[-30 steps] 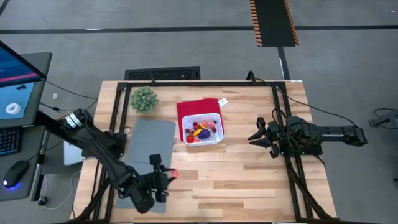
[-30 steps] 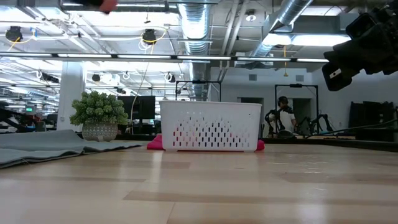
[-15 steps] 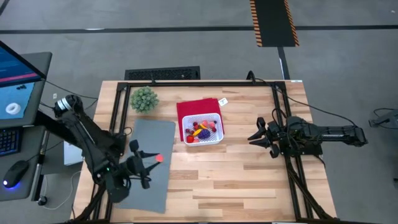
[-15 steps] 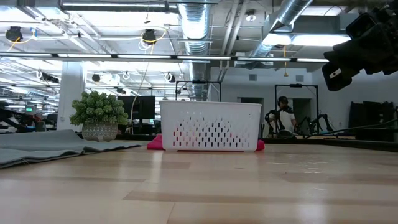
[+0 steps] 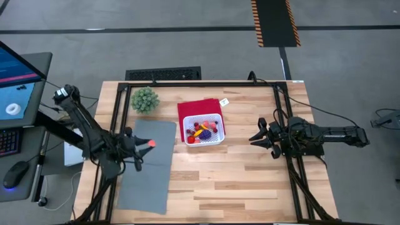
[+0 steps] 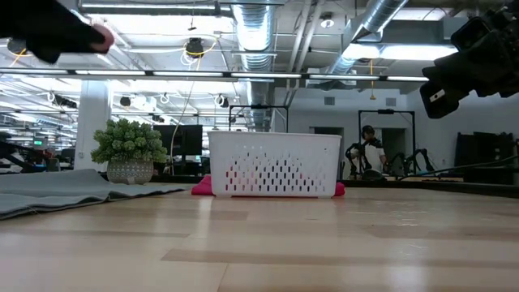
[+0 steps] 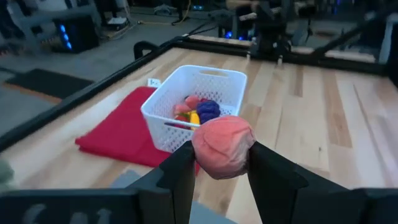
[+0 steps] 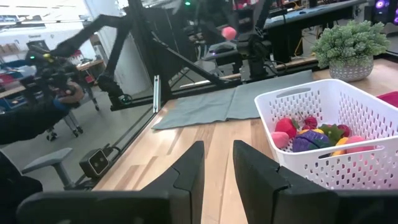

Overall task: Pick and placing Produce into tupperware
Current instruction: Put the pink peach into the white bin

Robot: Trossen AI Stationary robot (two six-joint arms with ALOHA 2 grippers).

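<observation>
The left gripper [image 5: 145,144] is hanging above the grey mat [image 5: 147,172], well up off the table [image 5: 250,181], and its fingers [image 7: 177,177] are pinching a pink toy fruit [image 7: 222,147] between them. From above, that fruit is showing as a small red-pink dot just left of the basket [image 5: 203,130]; in the low view it is sitting high at the upper left, against the dark gripper.

The basket is resting on a red cloth [image 5: 190,108] near the middle of the table's far half — upright, latticed sides facing out. Inside it, several pieces of produce [image 8: 317,137] are lying together: red and pink ones, a purple one, a yellow one and something green.

The right gripper [image 5: 256,137] is waiting to the right of the basket, raised off the wood and pointing toward it. Its fingers [image 8: 186,171] are standing slightly apart with nothing between them.

A green plant [image 5: 145,99] in a small pot is sitting at the far left corner — beside the mat's far edge. In the room behind the table, a person [image 6: 371,152] is visible far off.
</observation>
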